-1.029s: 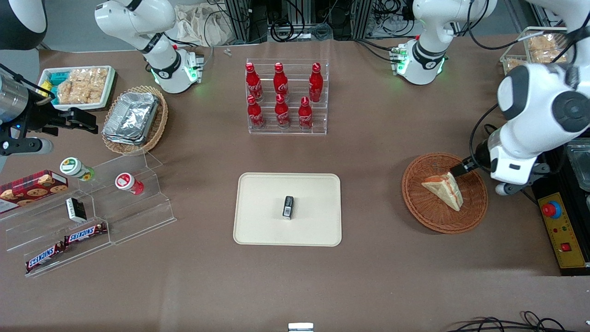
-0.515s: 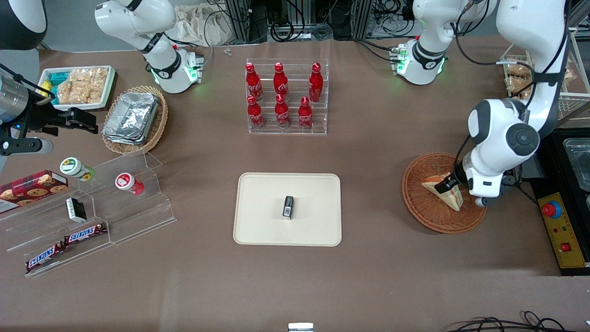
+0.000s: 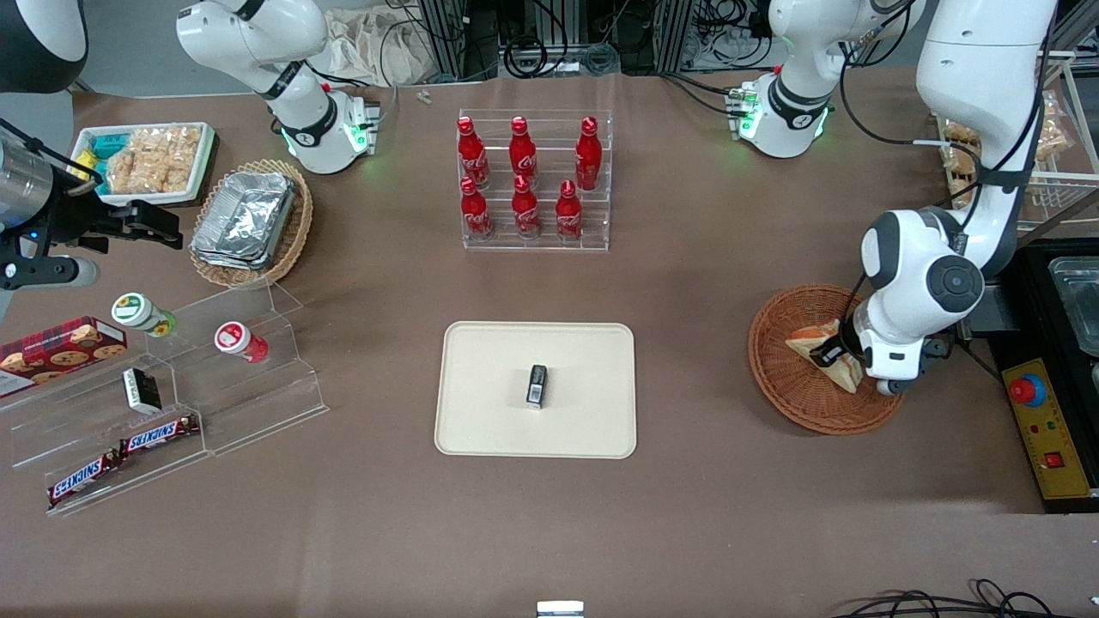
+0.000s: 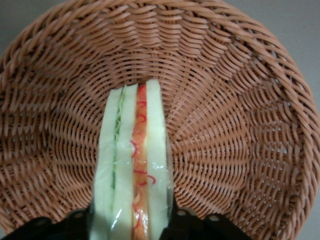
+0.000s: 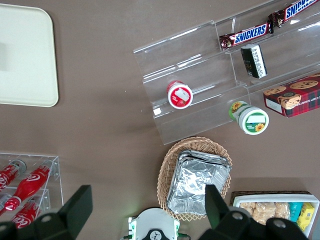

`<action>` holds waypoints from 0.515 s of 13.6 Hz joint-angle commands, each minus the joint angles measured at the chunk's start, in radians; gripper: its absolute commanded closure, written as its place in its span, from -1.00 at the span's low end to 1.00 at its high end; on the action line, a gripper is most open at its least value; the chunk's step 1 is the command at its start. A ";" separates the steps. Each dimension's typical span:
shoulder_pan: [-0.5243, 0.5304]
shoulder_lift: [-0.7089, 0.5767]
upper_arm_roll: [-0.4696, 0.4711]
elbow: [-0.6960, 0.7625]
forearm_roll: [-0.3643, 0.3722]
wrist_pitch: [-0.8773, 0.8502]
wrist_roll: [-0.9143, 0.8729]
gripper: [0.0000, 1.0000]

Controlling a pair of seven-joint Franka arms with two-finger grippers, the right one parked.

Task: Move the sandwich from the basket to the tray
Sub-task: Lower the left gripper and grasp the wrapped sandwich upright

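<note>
The sandwich point(image 3: 807, 342), a pale bread wedge with red-orange and green filling, lies in the reddish-brown wicker basket point(image 3: 777, 382) toward the working arm's end of the table. My left gripper point(image 3: 831, 354) is down in the basket, open, with one finger on each side of the sandwich's wide end. In the left wrist view the sandwich point(image 4: 132, 165) stands on edge between the black fingers point(image 4: 180, 222), with the basket point(image 4: 240, 125) all round. The cream tray point(image 3: 489, 360) lies flat at the table's middle and also shows in the right wrist view point(image 5: 25, 55).
A small black box point(image 3: 537, 384) stands on the tray's middle. A clear rack of red bottles point(image 3: 532, 180) is farther from the front camera than the tray. A yellow box with a red button point(image 3: 1043, 425) sits beside the basket at the table's edge.
The left arm came almost straight down over the basket; the gripper went from above the sandwich to straddling it. The sandwich has not moved.
</note>
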 commanded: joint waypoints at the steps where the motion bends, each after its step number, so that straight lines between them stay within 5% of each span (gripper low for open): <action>1: 0.001 -0.035 0.008 -0.006 0.015 -0.002 -0.021 1.00; 7: -0.028 -0.251 -0.077 0.111 -0.005 -0.387 0.289 1.00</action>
